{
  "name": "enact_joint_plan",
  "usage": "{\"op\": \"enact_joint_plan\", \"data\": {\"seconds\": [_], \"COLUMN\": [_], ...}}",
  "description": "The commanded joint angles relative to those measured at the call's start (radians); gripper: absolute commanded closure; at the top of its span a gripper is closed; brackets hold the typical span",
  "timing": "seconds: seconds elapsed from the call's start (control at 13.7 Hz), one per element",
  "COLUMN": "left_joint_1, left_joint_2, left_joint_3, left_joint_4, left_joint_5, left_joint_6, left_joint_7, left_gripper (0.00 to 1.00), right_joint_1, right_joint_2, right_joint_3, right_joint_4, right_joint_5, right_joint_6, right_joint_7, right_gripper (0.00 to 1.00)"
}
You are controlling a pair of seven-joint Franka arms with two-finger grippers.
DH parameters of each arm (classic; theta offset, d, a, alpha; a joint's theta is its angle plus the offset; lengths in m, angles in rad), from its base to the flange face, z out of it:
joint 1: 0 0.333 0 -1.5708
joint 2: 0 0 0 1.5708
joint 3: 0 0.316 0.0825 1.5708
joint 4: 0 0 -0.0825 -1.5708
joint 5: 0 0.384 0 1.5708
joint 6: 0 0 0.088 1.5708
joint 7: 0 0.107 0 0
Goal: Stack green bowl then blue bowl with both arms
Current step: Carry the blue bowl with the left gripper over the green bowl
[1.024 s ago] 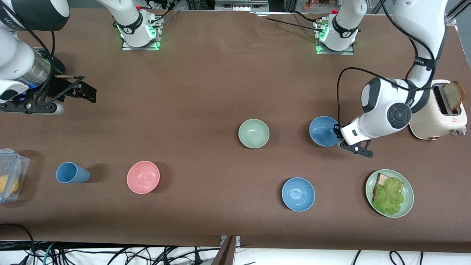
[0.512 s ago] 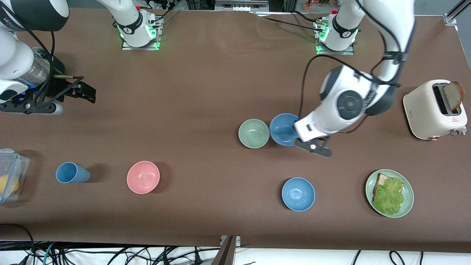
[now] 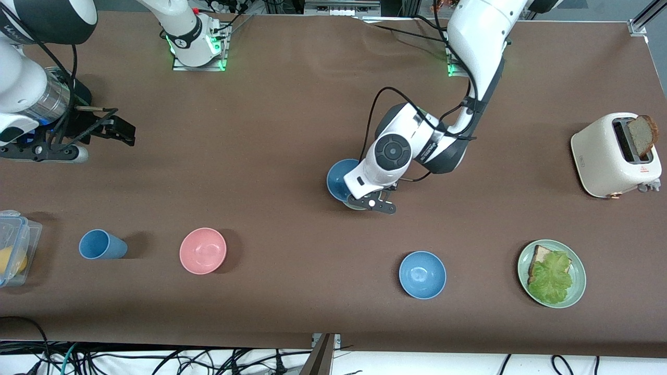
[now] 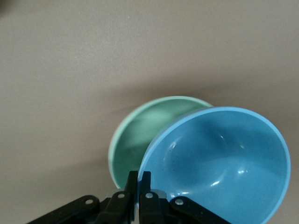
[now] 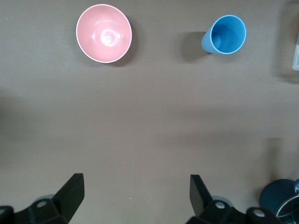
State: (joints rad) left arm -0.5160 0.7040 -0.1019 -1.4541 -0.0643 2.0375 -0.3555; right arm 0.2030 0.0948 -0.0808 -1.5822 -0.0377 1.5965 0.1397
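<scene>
The greyish-blue bowl hangs tilted in my left gripper, which is shut on its rim. It is over the pale green bowl, which stands mid-table and is mostly hidden under the arm. In the left wrist view the blue bowl overlaps the green bowl, off-centre, with my left gripper pinching the blue rim. I cannot tell whether the two bowls touch. My right gripper waits open and empty over bare table at the right arm's end; it also shows in the right wrist view.
A brighter blue bowl and a green plate with bread and lettuce lie nearer the front camera. A pink bowl, a blue cup and a plastic box are toward the right arm's end. A toaster stands at the left arm's end.
My left arm has carried the blue bowl toward the right arm's end, from beside the green bowl to over it. The right arm has not moved.
</scene>
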Motion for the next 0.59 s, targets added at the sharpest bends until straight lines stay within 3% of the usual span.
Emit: {"op": "enact_joint_plan", "data": {"seconds": [0.0,0.51], "left_joint_1": [0.004,0.043], "left_joint_2": [0.008,0.009], "left_joint_3": [0.014,0.022], "left_joint_4": [0.040,0.041], "left_joint_5": [-0.012,-0.012], "left_joint_6": [-0.026,-0.030], "left_joint_7": [-0.002,0.056], "left_gripper": [1.00,1.00], "right_joint_1": [-0.002,-0.002], "right_joint_2": [-0.001,-0.001], "right_joint_3": [-0.002,-0.002], "right_joint_4": [0.014,0.014], "right_joint_5": [-0.005,-0.005], "right_joint_6": [-0.017,-0.013], "right_joint_7": [-0.012,-0.012], "right_gripper": [0.00,0.00]}}
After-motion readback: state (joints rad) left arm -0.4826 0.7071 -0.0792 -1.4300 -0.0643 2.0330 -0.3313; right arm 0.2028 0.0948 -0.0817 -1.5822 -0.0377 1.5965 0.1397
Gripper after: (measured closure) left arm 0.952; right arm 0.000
